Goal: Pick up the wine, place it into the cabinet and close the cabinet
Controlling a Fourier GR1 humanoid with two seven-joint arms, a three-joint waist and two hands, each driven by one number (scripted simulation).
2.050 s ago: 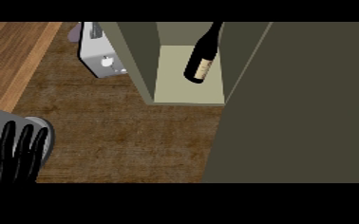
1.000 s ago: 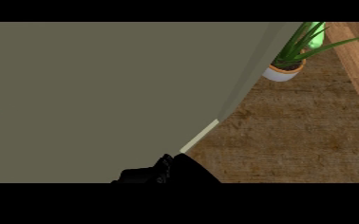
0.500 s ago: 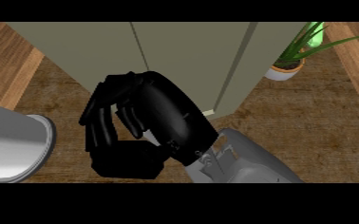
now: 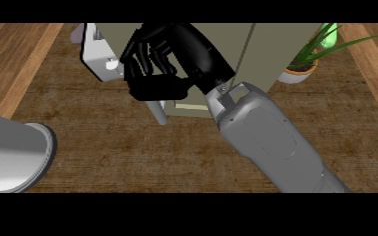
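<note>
Right hand (image 4: 166,62) over the cabinet (image 4: 277,50) front, fingers curled, nothing visibly held; contact with the doors hard to tell; wine hidden from view; silvery round-rimmed object cut off at left edge, left hand unseen.

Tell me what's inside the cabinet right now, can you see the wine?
No wine shows. The right hand covers the cabinet front; only a pale strip at its base shows below, so its inside is hidden.

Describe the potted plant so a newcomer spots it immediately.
Start at the tall grey-green cabinet at the top middle of the counter. Just off its right side stands the potted plant: a small white pot with long green leaves, the only green, leafy thing here.
</note>
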